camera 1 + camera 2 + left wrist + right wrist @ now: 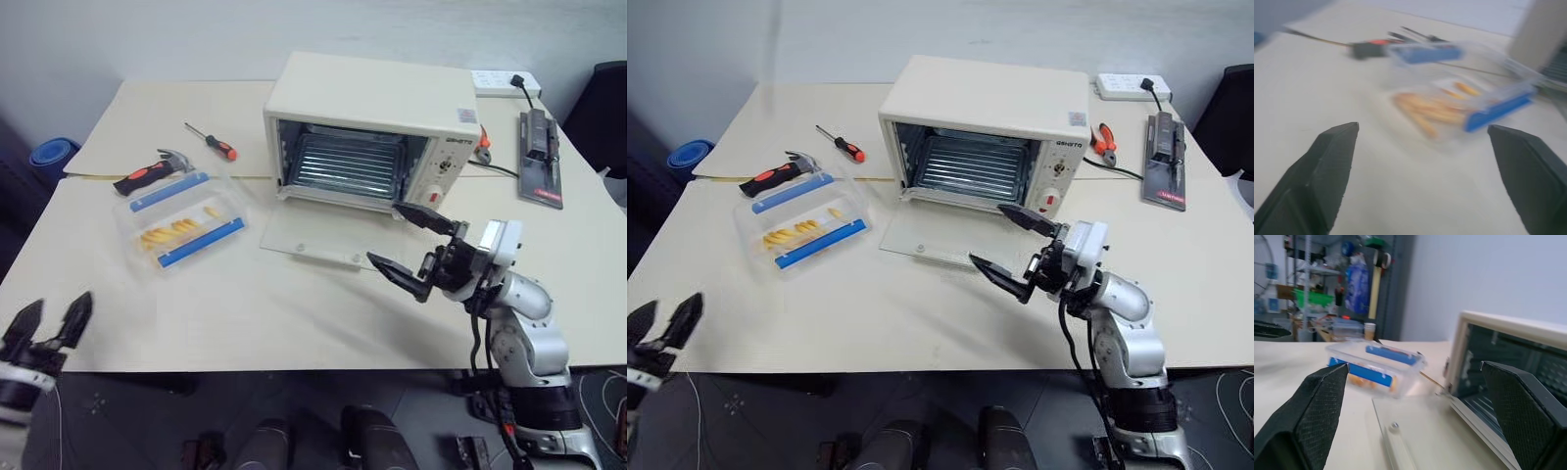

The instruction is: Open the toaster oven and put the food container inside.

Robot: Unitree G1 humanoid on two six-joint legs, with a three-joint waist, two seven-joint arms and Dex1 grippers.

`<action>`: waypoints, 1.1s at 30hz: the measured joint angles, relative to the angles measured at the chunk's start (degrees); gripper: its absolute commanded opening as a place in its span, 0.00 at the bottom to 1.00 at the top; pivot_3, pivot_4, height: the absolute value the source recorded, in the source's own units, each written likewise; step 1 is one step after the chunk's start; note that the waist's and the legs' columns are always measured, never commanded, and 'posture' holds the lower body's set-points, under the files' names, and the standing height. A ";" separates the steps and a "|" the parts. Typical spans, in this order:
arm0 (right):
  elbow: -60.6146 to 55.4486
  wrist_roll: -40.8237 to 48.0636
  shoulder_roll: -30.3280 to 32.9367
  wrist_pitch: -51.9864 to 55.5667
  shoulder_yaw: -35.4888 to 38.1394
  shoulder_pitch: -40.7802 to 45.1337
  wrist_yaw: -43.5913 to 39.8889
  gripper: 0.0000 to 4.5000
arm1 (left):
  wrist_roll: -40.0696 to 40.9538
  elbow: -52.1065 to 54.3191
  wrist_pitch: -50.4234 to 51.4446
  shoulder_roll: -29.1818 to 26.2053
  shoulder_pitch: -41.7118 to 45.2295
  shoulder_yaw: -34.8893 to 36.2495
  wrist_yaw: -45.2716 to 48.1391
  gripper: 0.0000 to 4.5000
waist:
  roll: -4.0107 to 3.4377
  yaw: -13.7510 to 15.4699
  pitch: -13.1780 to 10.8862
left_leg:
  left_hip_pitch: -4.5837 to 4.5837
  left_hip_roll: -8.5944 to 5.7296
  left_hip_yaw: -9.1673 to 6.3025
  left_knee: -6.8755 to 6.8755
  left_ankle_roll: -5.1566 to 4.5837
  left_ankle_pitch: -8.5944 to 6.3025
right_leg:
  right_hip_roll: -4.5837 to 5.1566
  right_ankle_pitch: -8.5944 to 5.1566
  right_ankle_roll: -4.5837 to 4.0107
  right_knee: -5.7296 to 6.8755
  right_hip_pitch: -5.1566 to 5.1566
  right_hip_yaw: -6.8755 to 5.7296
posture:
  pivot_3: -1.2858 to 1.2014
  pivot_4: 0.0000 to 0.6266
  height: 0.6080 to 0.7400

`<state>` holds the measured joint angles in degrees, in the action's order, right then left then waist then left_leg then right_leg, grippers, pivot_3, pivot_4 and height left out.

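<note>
Now both grippers wide, R gripper (409, 245) raised.

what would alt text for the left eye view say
A cream toaster oven stands on a table with its glass door dropped open; the food container lies to its left. The right gripper is open before the door.

Open toaster oven (377, 108), food container (179, 217) alongside.

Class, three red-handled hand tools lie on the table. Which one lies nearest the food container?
The hammer, with its black and red grip, lies right beside the food container. The screwdriver lies farther back, and the pliers lie beyond the toaster oven.
</note>
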<state>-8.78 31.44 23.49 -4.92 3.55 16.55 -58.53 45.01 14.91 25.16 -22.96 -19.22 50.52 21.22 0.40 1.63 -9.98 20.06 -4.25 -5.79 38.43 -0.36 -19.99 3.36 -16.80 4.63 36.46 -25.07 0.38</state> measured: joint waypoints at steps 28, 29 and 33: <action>1.73 -3.80 0.13 -3.44 -0.85 -2.15 1.36 1.00 | -1.24 -28.97 42.21 -25.58 45.75 -18.83 -19.29 0.37 | 0.09 -2.07 0.09 | 0.09 -0.04 0.04 -0.13 0.16 0.01 | -0.02 0.01 -0.05 0.42 -0.45 0.02 | 0.52 0.24 1.00; 1.71 -3.86 0.23 -3.58 -0.84 -2.26 1.48 1.00 | -1.47 -29.10 42.22 -25.41 45.91 -18.57 -19.10 0.30 | 0.09 -2.00 0.09 | 0.09 -0.05 0.04 -0.13 0.16 0.01 | -0.02 0.01 -0.05 0.42 -0.45 0.03 | 0.52 0.24 1.00; 1.61 -4.48 0.94 -3.82 -0.72 -4.02 2.01 1.00 | -2.59 -29.75 42.46 -25.98 46.00 -17.67 -16.97 0.05 | 0.09 -1.84 0.09 | 0.12 -0.05 0.03 -0.13 0.16 0.01 | -0.02 0.01 -0.05 0.43 -0.45 0.02 | 0.52 0.24 1.00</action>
<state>-7.16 26.96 24.44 -8.73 2.83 12.53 -56.52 42.42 -14.85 67.62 -48.94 26.78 32.84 4.25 0.49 -0.21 -9.89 20.17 -4.30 -5.77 38.31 -0.20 -19.98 3.34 -16.79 4.58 36.89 -25.53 0.40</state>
